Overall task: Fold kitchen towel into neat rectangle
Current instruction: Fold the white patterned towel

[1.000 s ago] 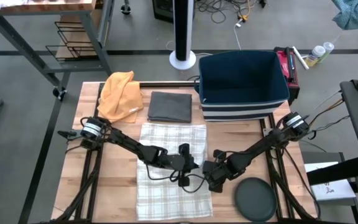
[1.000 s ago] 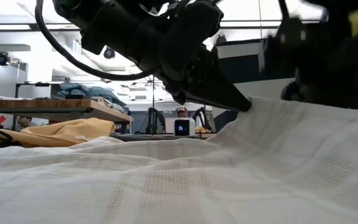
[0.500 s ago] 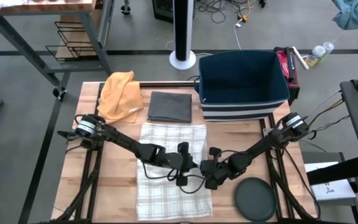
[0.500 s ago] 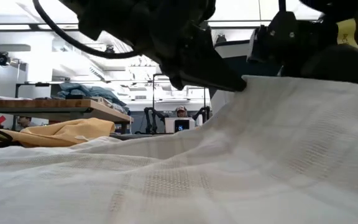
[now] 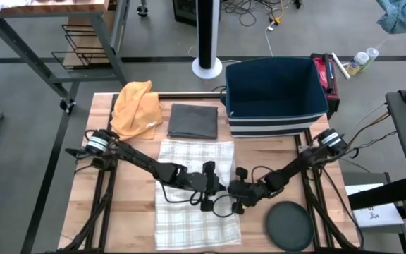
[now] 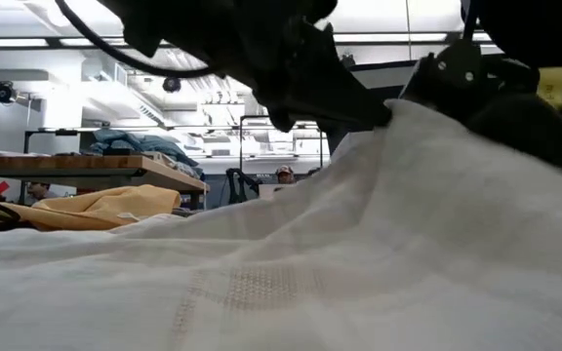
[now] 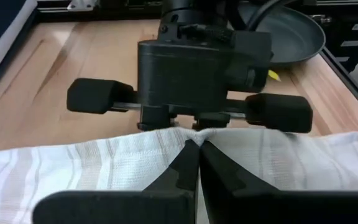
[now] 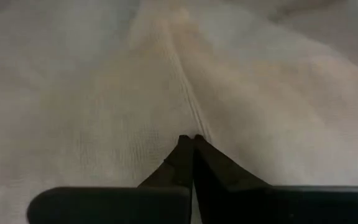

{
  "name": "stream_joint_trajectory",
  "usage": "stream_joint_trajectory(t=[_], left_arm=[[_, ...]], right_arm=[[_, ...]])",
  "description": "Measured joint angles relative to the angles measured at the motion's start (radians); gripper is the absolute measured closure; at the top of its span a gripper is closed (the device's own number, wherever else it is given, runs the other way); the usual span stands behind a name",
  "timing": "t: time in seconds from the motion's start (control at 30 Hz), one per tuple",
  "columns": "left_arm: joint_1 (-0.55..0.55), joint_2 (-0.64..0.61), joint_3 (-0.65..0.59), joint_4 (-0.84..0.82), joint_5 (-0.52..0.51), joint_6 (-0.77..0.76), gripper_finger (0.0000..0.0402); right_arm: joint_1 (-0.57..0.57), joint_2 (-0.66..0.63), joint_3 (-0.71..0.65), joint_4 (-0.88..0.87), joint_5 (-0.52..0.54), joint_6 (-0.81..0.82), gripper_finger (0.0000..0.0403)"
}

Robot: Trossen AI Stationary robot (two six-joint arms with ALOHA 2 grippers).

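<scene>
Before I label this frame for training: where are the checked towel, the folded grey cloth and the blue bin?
checked towel point(image 5: 189, 159), high view, its flat far half.
folded grey cloth point(image 5: 193, 121), high view, its middle.
blue bin point(image 5: 277, 113), high view, its front wall.

White checked kitchen towel point(image 5: 189, 204) lay spread on the table centre, right edge lifted into a ridge.
</scene>
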State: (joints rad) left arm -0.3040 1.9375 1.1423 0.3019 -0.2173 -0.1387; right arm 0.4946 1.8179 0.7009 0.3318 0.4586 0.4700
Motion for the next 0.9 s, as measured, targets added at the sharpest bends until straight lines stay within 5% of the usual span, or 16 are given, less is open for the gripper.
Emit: stream_joint_trajectory(t=[0.9], left_arm=[[0.057, 0.043, 0.033, 0.081, 0.085, 0.016, 0.0401]], right_arm=[[0.001, 0.041, 0.0, 0.008, -0.065, 0.073, 0.0403]])
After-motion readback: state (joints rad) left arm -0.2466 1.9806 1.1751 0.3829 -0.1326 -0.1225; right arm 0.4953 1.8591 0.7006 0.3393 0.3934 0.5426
